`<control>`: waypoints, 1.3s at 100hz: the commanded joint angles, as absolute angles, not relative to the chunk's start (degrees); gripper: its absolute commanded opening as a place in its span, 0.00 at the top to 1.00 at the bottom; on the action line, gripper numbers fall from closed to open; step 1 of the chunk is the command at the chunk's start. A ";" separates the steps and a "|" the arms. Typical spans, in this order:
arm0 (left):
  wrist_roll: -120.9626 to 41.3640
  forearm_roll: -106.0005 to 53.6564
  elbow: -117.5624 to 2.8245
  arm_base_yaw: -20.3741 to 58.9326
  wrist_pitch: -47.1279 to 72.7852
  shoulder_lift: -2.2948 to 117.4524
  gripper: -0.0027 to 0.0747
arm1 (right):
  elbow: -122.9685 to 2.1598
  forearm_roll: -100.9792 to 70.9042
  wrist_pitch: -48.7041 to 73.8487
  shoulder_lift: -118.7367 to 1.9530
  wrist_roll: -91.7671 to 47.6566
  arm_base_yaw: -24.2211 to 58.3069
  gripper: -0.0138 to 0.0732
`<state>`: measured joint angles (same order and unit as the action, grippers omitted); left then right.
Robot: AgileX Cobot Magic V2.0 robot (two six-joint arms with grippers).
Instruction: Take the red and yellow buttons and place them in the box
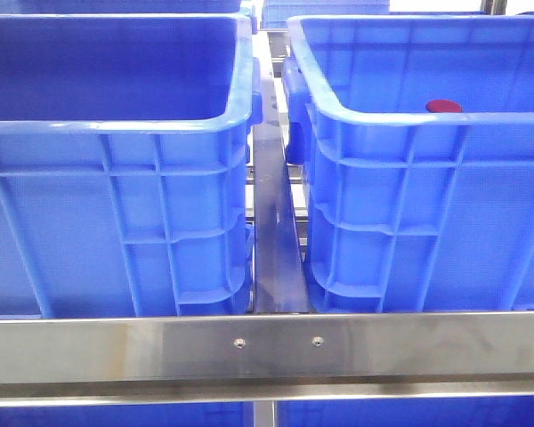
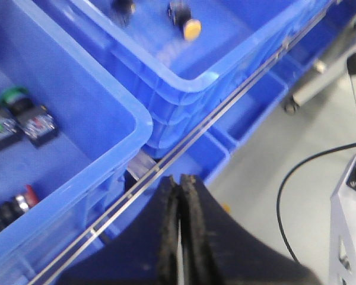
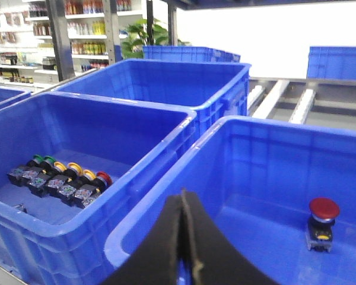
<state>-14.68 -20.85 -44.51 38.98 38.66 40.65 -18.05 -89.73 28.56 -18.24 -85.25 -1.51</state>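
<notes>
Two bright-blue crates stand side by side in the front view, the left one (image 1: 116, 124) and the right one (image 1: 374, 116). A red button (image 1: 443, 106) peeks over the right crate's near rim. In the right wrist view that red button (image 3: 323, 209) stands alone on the crate floor (image 3: 255, 231). My right gripper (image 3: 183, 193) is shut and empty above this crate's near rim. A row of green, yellow and red buttons (image 3: 104, 178) lies in the neighbouring crate (image 3: 136, 127). My left gripper (image 2: 180, 178) is shut and empty outside the crates, over the rail. A yellow button (image 2: 192, 28) shows beyond it.
A steel rail (image 1: 267, 347) runs across the front below the crates, with a metal strip (image 1: 274, 240) in the gap between them. More blue crates (image 3: 166, 77) stand behind. Green-capped buttons (image 2: 12, 95) lie in a crate by the left gripper. Floor and a black cable (image 2: 296, 178) lie beside the rack.
</notes>
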 commanded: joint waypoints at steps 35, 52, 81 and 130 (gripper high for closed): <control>-14.62 -20.36 -31.67 39.36 32.88 16.48 0.99 | -13.68 -89.35 28.93 -3.70 -85.92 -1.75 0.91; -14.62 -20.36 -30.51 39.36 33.34 13.56 0.99 | -13.68 -89.40 28.95 -3.52 -85.92 -1.75 0.91; -14.62 -20.36 -30.51 39.36 33.34 13.58 0.99 | -13.68 -89.40 29.22 -3.52 -85.92 -1.75 0.91; -14.62 -20.36 -30.51 39.36 33.34 13.58 0.99 | -13.68 -89.40 29.22 -3.52 -85.92 -1.75 0.91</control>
<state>-14.68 -19.30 -29.14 38.98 37.14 12.85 -12.18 -87.69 29.46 -2.76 -85.36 -1.51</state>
